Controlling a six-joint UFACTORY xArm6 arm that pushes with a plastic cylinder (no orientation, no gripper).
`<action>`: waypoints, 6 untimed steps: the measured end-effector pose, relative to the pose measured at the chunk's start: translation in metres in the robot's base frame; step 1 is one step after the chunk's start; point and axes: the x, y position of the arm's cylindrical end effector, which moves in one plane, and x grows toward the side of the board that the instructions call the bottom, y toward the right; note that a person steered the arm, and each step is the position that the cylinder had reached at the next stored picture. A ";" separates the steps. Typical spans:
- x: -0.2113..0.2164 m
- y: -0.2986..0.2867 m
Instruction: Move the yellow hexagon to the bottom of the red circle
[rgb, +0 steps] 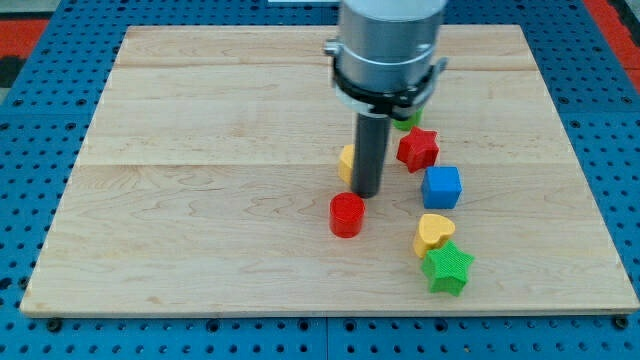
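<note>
The yellow hexagon lies near the board's middle, mostly hidden behind my rod. The red circle, a short red cylinder, stands just below it toward the view's bottom. My tip rests on the board right beside the hexagon's right side and just above the red circle's upper right edge. The rod and the arm's grey body cover the area above.
To the right lie a red star, a blue cube, a yellow heart and a green star. A green block peeks out under the arm. The wooden board ends at a blue pegboard frame.
</note>
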 end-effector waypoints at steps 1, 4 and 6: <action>-0.022 -0.007; -0.074 -0.024; -0.120 -0.004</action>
